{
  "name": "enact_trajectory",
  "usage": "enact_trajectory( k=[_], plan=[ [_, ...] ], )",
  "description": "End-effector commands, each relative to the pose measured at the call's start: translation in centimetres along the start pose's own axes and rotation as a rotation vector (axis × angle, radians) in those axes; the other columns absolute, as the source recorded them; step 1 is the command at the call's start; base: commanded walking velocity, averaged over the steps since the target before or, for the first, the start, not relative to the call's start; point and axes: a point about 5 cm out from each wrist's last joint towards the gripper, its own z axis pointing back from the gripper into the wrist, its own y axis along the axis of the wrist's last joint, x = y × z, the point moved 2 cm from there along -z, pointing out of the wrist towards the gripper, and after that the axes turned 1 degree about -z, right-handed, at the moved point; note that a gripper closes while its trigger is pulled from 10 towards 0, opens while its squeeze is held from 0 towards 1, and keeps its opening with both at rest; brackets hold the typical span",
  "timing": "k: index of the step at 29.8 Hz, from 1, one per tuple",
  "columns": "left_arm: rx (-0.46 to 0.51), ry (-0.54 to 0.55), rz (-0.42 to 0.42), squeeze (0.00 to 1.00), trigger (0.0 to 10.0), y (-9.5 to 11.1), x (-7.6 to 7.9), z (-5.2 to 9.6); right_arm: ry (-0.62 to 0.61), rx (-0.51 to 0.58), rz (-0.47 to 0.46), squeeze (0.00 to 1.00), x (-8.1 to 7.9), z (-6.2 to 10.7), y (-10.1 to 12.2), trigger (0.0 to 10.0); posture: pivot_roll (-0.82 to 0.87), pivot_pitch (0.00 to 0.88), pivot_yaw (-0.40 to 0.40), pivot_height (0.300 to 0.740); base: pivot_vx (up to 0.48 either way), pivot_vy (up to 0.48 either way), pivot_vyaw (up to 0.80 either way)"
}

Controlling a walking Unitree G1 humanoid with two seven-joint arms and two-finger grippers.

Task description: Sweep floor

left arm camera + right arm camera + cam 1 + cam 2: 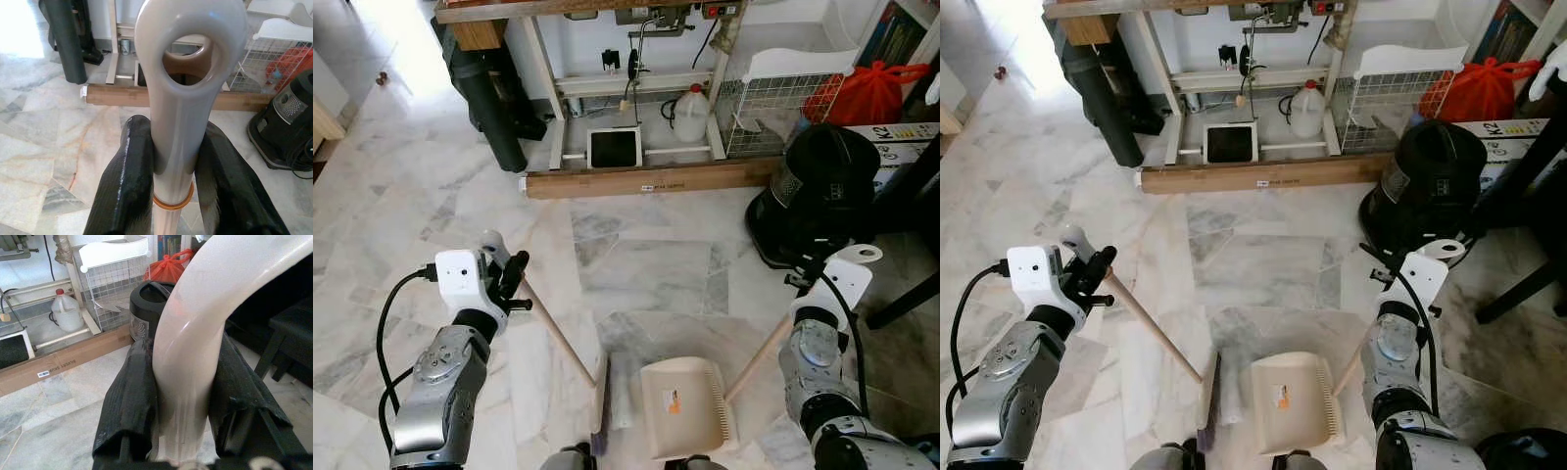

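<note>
On wrist cams, L gripper [168,171] clamping broom [563,343] handle, R gripper [183,396] dustpan [683,403] handle

Head stereo pair looking down, wrist cameras close along fingers [122,186]

Both silver arms reach forward and down, elbows bent. The left gripper [173,171] has its jaws clamped tight around the broom handle [558,336], fingers [124,186] pressing both sides. The right gripper [183,396] grips the dustpan handle [195,347] just as firmly.
</note>
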Motion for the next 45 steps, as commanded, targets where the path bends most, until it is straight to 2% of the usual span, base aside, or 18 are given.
enact_trajectory(
  k=[1, 4, 7, 8, 12, 14, 28, 30, 32, 35, 41, 45],
  plan=[
    [0.002, -0.010, 0.001, 0.00, 10.0, 0.2, 0.1, 0.3, -0.002, -0.015, 0.038, 0.00, 0.7, 0.2, -0.6, 10.0, 0.18, 0.216, 0.063, 0.740, 0.000, 0.000, 0.00],
    [-0.002, -0.015, 0.005, 0.00, 10.0, 0.1, 0.1, 0.2, -0.007, -0.006, 0.053, 0.00, 0.8, 0.2, -0.4, 10.0, 0.18, 0.215, 0.063, 0.740, 0.000, 0.000, 0.00],
    [-0.024, -0.046, 0.015, 0.00, 10.0, -0.2, 0.5, 0.3, 0.001, 0.021, 0.131, 0.00, 0.7, 0.1, -0.2, 10.0, 0.18, 0.214, 0.064, 0.740, 0.000, 0.000, 0.00],
    [-0.024, -0.046, 0.015, 0.00, 10.0, -0.2, 0.5, 0.3, 0.001, 0.021, 0.131, 0.00, 0.7, 0.1, -0.2, 10.0, 0.18, 0.214, 0.064, 0.740, 0.000, 0.000, 0.00],
    [-0.049, -0.089, 0.028, 0.00, 10.0, -0.5, 0.9, 0.4, -0.003, 0.038, 0.248, 0.00, 0.4, 0.4, -0.4, 10.0, 0.18, 0.215, 0.064, 0.740, 0.000, 0.000, 0.00],
    [-0.056, -0.106, 0.032, 0.00, 10.0, -0.5, 1.1, 0.4, -0.003, 0.029, 0.267, 0.00, 0.2, 0.7, -0.8, 10.0, 0.19, 0.219, 0.065, 0.740, 0.000, 0.000, 0.00],
    [-0.119, -0.188, 0.069, 0.00, 10.0, -1.0, 2.0, 0.7, -0.007, 0.004, 0.274, 0.00, -0.6, 1.8, -1.9, 10.0, 0.20, 0.222, 0.070, 0.740, 0.000, 0.000, 0.00],
    [-0.188, -0.246, 0.124, 0.00, 10.0, -1.8, 2.7, 0.9, 0.003, -0.012, 0.288, 0.00, -0.9, 2.1, -2.3, 10.0, 0.20, 0.221, 0.071, 0.740, 0.000, 0.000, 0.00],
    [-0.205, -0.262, 0.096, 0.00, 10.0, -2.0, 2.8, 0.9, 0.002, -0.013, 0.287, 0.00, -0.9, 2.2, -2.4, 10.0, 0.20, 0.220, 0.071, 0.740, 0.000, 0.000, 0.00],
    [-0.212, -0.292, 0.168, 0.00, 10.0, -1.8, 3.2, 0.9, 0.002, -0.014, 0.286, 0.00, -1.0, 2.3, -2.4, 10.0, 0.21, 0.217, 0.069, 0.740, 0.000, 0.000, 0.00],
    [-0.227, -0.308, 0.189, 0.00, 10.0, -1.6, 2.9, 0.8, 0.010, -0.014, 0.280, 0.00, -1.6, 2.4, -2.4, 10.0, 0.21, 0.205, 0.072, 0.740, 0.000, 0.000, 0.00],
    [-0.218, -0.322, 0.268, 0.00, 10.0, -1.1, 3.4, 0.4, 0.013, -0.020, 0.264, 0.00, -2.0, 2.6, -2.5, 10.0, 0.21, 0.198, 0.074, 0.740, 0.000, 0.000, 0.00]
  ],
)
